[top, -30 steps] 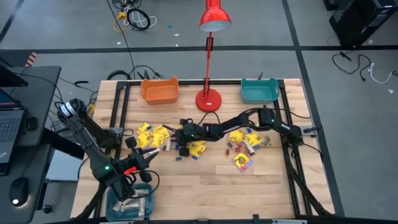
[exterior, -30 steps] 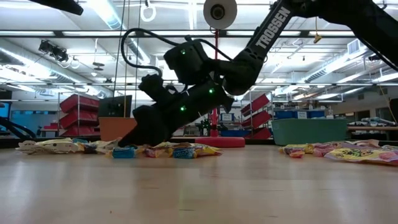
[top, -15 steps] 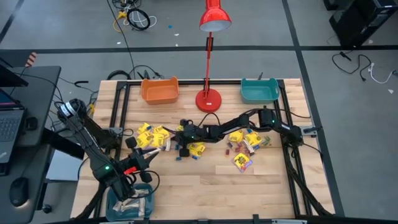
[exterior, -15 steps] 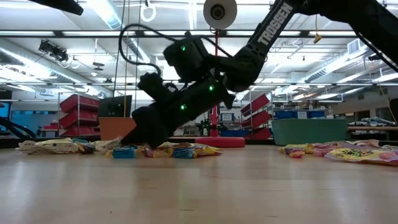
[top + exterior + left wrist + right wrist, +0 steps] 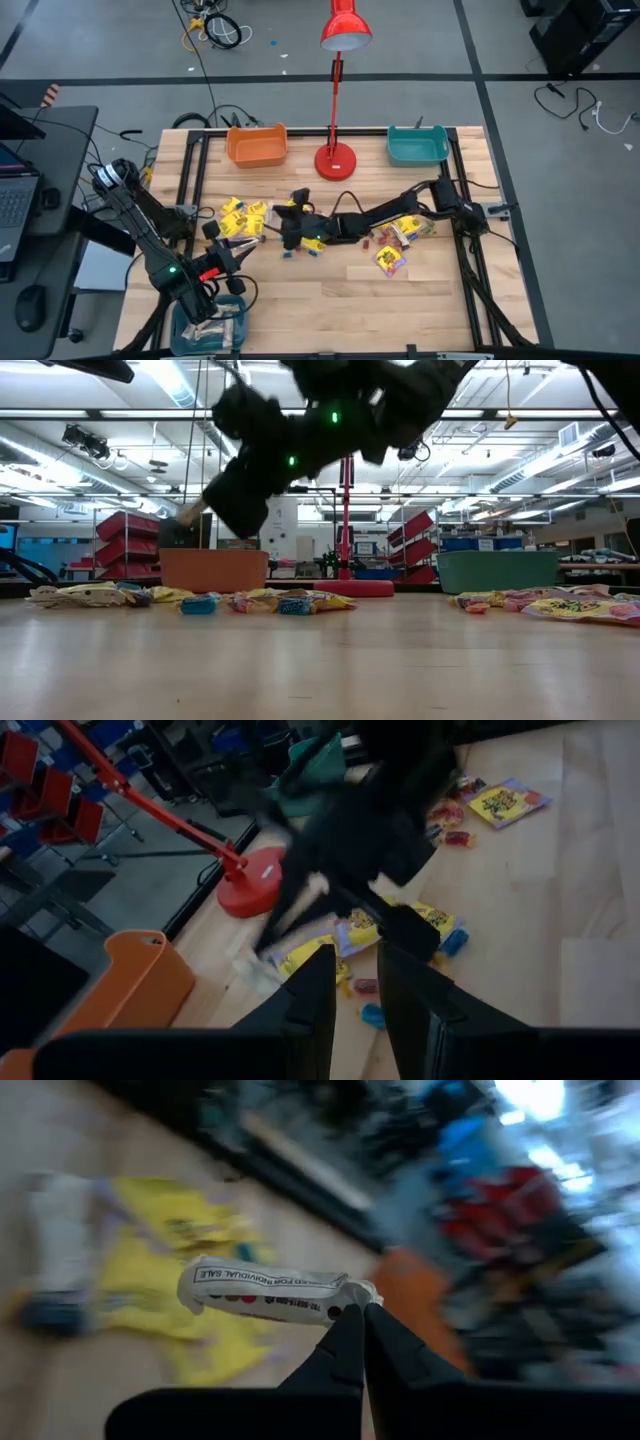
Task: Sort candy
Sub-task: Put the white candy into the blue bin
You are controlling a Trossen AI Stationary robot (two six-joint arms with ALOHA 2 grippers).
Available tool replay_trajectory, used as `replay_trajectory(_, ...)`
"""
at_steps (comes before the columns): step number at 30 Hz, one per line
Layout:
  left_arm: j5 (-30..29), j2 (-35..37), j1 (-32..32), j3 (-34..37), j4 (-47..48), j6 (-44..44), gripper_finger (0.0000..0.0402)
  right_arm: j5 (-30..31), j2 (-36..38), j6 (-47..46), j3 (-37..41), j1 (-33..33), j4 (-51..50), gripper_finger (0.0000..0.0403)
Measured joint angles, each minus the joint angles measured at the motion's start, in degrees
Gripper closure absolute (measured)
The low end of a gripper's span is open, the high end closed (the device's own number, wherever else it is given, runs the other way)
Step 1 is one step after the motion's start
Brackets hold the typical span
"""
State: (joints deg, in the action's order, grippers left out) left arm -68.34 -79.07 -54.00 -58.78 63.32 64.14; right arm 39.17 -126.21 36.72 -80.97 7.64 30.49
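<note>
The candy lies in two heaps on the table: yellow packets and small pieces at mid-left (image 5: 245,218) and more at mid-right (image 5: 400,228). My right gripper (image 5: 288,230) hangs above the left heap, shut on a pale wrapped bar (image 5: 262,1292) with dark print. In the low view the gripper (image 5: 208,512) is well above the table. My left gripper (image 5: 240,248) waits at the near left, its fingers (image 5: 312,1005) apart with nothing between them. My right gripper pinches one end of the pale bar (image 5: 350,1294) between its two fingertips. The rest of the bar sticks out sideways from the tips. The bar is lifted clear of the table and of the other candy.
An orange bin (image 5: 257,146) and a teal bin (image 5: 417,147) stand at the far edge, with a red lamp's base (image 5: 336,160) between them. A blue tray (image 5: 210,325) with pale bars sits at the near left corner. Bare wood lies near the front edge.
My right gripper has risen from the left candy heap, high above the table, and rolled as it rose. The pale bar has come up with it, clear of the heap.
</note>
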Motion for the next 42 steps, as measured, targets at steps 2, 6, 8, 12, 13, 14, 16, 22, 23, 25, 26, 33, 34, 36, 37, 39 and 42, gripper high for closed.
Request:
replay_trajectory(2, 0.00, 0.00, 0.00, 0.00, -0.02, 0.95, 0.0320, 4.60, 0.84, 5.28, 0.00, 1.14, 2.04, 0.0403)
replay_trajectory(6, 0.00, 0.00, 0.05, 0.00, -0.24, 2.13, 0.0320, 9.15, 2.29, 16.24, 0.00, 3.24, 7.96, 0.0403)
replay_trajectory(8, -0.02, 0.00, 0.48, 0.00, 0.11, 3.26, 0.0320, 9.41, 2.77, 20.97, 0.00, 4.25, 11.35, 0.0403)
replay_trajectory(12, -0.02, 0.00, 2.44, 0.00, 0.64, 5.24, 0.0314, 9.24, 2.79, 28.50, 0.00, 5.94, 18.59, 0.0403)
replay_trajectory(13, -0.02, 0.00, 3.11, 0.00, 0.65, 5.22, 0.0310, 9.02, 2.79, 29.56, -0.02, 6.18, 19.32, 0.0403)
replay_trajectory(14, -0.02, 0.00, 3.76, 0.00, 0.66, 5.14, 0.0304, 9.02, 2.83, 30.22, -0.02, 6.33, 20.00, 0.0403)
replay_trajectory(16, -0.02, 0.00, 4.71, 0.00, 0.91, 5.07, 0.0293, 10.09, 2.84, 30.71, -0.02, 6.60, 20.07, 0.0403)
replay_trajectory(22, 0.60, 0.00, 5.29, 0.00, 1.39, 4.94, 0.0271, 15.61, 2.84, 23.14, -0.02, 6.71, 17.06, 0.0403)
replay_trajectory(23, 0.76, 0.00, 5.28, 0.00, 1.40, 4.90, 0.0269, 15.73, 2.83, 20.54, -0.02, 6.60, 16.29, 0.0403)
replay_trajectory(25, 1.26, 0.00, 5.27, 0.00, 1.53, 4.42, 0.0269, 15.54, 2.83, 14.54, -0.02, 5.92, 14.16, 0.0403)
replay_trajectory(26, 1.42, 0.00, 5.27, 0.00, 1.57, 4.32, 0.0269, 15.00, 2.84, 11.06, -0.02, 5.52, 12.35, 0.0403)
replay_trajectory(33, 1.79, 0.00, 5.27, 0.00, 4.41, 4.26, 0.0269, -1.02, 2.81, -20.84, -0.02, -0.32, -7.74, 0.0403)
replay_trajectory(34, 1.80, 0.00, 5.27, 0.00, 5.00, 4.26, 0.0269, -5.66, 2.80, -25.87, -0.02, -1.47, -10.57, 0.0403)
replay_trajectory(36, 1.81, 0.00, 5.27, 0.00, 6.13, 4.45, 0.0269, -16.31, 2.77, -33.97, 0.00, -3.81, -14.85, 0.0403)
replay_trajectory(37, 1.83, 0.00, 5.27, 0.00, 6.92, 4.84, 0.0269, -20.67, 2.77, -36.88, 0.00, -4.86, -16.44, 0.0403)
replay_trajectory(39, 1.88, 0.00, 5.27, 0.00, 7.89, 5.07, 0.0269, -26.31, 2.77, -41.32, -0.02, -6.40, -19.74, 0.0403)
replay_trajectory(42, 1.88, 0.00, 5.27, 0.00, 8.83, 5.09, 0.0269, -26.73, 2.77, -44.24, 0.00, -7.11, -24.35, 0.0403)
